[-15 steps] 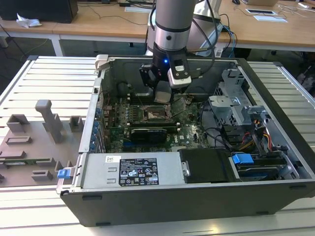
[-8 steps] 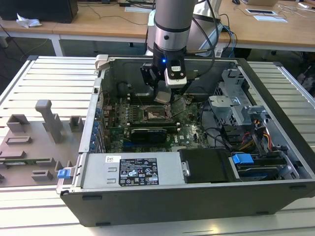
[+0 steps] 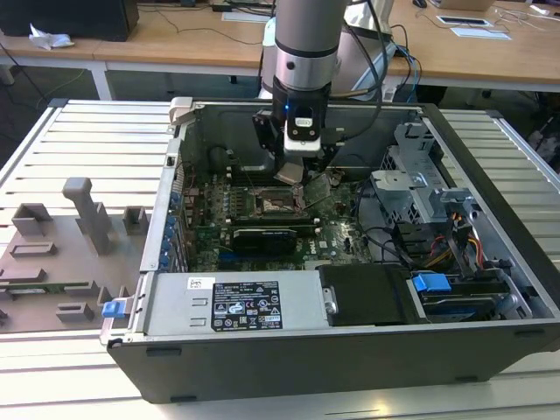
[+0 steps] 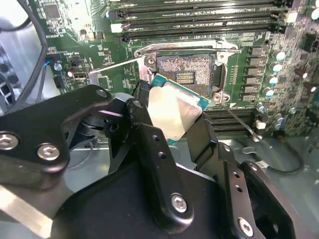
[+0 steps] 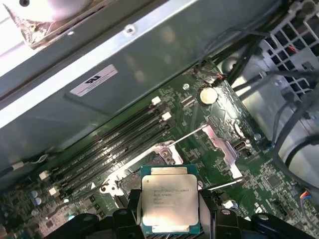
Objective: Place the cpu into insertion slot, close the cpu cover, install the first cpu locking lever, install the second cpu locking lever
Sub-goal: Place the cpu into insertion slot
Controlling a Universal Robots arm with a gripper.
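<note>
We're in a robotics lab, no doubt about it. In the centre of the exterior view an open computer case (image 3: 350, 359) lies on a slotted aluminium table (image 3: 87, 140), its green motherboard (image 3: 337, 238) bared, and a grey robot arm (image 3: 304, 44) hangs over it from the upper middle. At the left we see grey fixture blocks (image 3: 87, 210). Along the top edge run wooden desks (image 3: 175, 44) strewn with cables (image 3: 401, 44) and papers (image 3: 479, 31).

End effector (image 4: 170, 123) has the cpu (image 4: 174, 105) pinched by two edges, tilted, with the silvery top up and a green rim showing. The insertion slot (image 4: 185, 69) sits open at its 12 o'clock, just past the chip, with the memory slots (image 4: 199, 22) farther out.
</note>
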